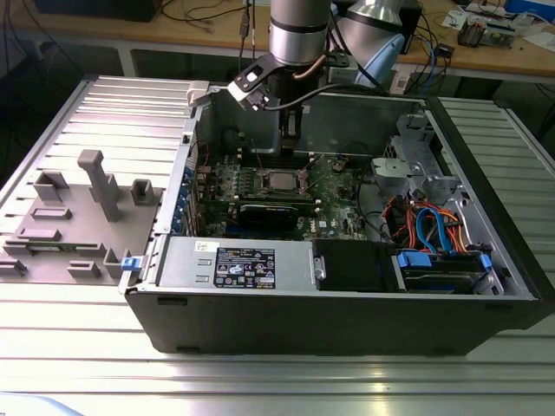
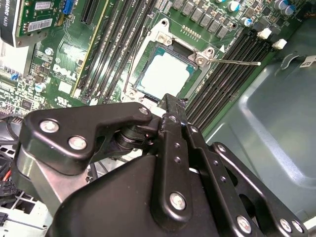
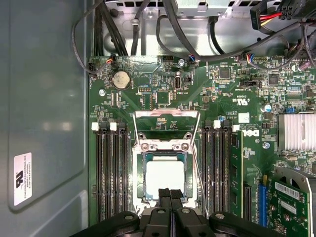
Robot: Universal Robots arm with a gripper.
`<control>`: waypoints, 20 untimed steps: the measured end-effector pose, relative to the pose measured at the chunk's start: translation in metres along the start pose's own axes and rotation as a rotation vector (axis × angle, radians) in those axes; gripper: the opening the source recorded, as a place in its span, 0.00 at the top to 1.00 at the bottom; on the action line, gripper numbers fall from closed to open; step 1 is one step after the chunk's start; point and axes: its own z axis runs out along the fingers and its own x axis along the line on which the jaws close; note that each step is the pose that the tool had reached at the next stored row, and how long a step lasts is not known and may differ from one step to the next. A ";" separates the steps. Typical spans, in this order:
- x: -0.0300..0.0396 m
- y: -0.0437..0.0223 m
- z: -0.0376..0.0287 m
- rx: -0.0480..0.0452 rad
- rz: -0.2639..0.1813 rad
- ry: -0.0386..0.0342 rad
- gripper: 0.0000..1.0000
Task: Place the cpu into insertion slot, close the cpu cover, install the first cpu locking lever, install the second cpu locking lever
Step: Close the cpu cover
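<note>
cpu cover (image 3: 168, 114) open, memory slots (image 3: 111, 170) flanking cpu (image 3: 165, 177)

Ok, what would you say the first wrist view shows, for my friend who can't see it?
A silver cpu lies in the insertion slot on a green motherboard, seen from above. The cpu cover is flipped open on one side of it, and the black gripper, fingers together, hangs at the chip's opposite edge.

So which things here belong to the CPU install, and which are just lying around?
Job: cpu, seated in the insertion slot; cpu cover, raised open; locking lever; gripper, by the cpu.
Just around: memory slots; coin battery; heatsink; cables.
</note>
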 end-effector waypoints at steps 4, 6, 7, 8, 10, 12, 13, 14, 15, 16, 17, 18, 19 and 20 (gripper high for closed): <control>0.0000 0.0001 -0.0026 -0.0002 0.000 0.0003 0.89; 0.0000 0.0001 -0.0027 0.0000 0.000 0.0002 0.89; 0.0000 0.0001 -0.0028 0.0000 0.000 0.0002 0.89; 0.0000 0.0003 -0.0028 0.0002 0.000 0.0003 0.89; 0.0000 0.0013 -0.0028 0.0021 0.000 0.0001 0.89; 0.0000 0.0036 -0.0027 0.0057 0.000 0.0002 0.89; 0.0000 0.0045 -0.0027 0.0071 0.000 0.0001 0.89; 0.0000 0.0052 -0.0027 0.0082 0.000 0.0001 0.89; 0.0000 0.0054 -0.0027 0.0086 0.000 0.0001 0.89; 0.0000 0.0055 -0.0027 0.0086 0.000 0.0002 0.89; 0.0000 0.0056 -0.0026 0.0086 0.000 0.0002 0.89; 0.0000 0.0060 -0.0027 0.0086 0.000 0.0001 0.89; 0.0000 0.0062 -0.0026 0.0086 0.000 0.0001 0.89; 0.0000 0.0064 -0.0026 0.0086 0.000 0.0002 0.89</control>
